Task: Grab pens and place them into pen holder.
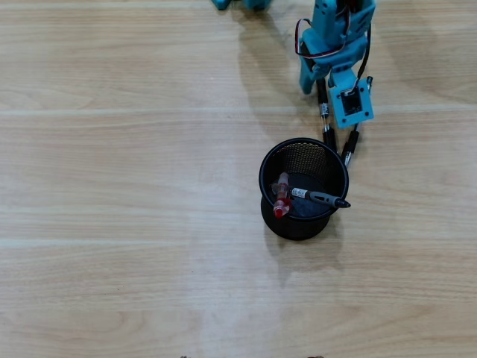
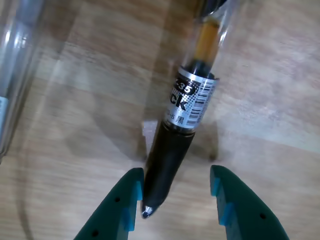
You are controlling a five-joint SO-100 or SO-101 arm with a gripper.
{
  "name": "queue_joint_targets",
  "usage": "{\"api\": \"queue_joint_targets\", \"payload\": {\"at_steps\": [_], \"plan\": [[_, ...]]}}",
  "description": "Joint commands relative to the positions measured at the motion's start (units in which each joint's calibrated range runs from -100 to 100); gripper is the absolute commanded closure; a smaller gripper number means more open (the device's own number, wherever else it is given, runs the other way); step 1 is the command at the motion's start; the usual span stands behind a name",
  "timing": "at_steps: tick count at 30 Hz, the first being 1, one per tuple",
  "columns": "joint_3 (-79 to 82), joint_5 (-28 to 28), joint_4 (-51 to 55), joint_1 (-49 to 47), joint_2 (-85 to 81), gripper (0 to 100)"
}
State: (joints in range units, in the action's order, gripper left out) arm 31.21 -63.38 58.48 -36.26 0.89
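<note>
The pen holder (image 1: 270, 186) is a black mesh cup standing on the wooden table. A red pen (image 1: 281, 197) stands inside it, and a dark grey pen with a black end leans over its right rim. Just above the cup in the overhead view, a black-grip pen (image 1: 326, 123) lies on the table under my teal gripper (image 1: 324, 93). The wrist view shows this labelled pen (image 2: 192, 100) lying between the fingers of my gripper (image 2: 176, 172). The gripper is open and the left finger is close to the pen tip. Another pen (image 1: 350, 145) lies beside it, seen as a clear barrel (image 2: 15, 65).
The wooden table (image 1: 134, 224) stretches wide to the left and below the cup. The arm's teal body (image 1: 335, 37) stands at the top right, with another teal part (image 1: 238, 4) at the top edge.
</note>
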Motion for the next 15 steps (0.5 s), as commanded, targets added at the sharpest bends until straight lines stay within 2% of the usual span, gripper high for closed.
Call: {"api": "queue_joint_targets", "payload": {"at_steps": [1, 3, 5, 7, 15], "plan": [[3.9, -0.7, -4.8, 0.5, -0.1, 84], [6.8, -1.5, -6.6, 0.8, -0.1, 88], [8.6, -3.4, -6.4, 1.2, -0.5, 100], [9.0, -3.9, -6.3, 1.9, -1.1, 97], [8.3, -3.9, -4.0, 3.1, -9.8, 98]]}}
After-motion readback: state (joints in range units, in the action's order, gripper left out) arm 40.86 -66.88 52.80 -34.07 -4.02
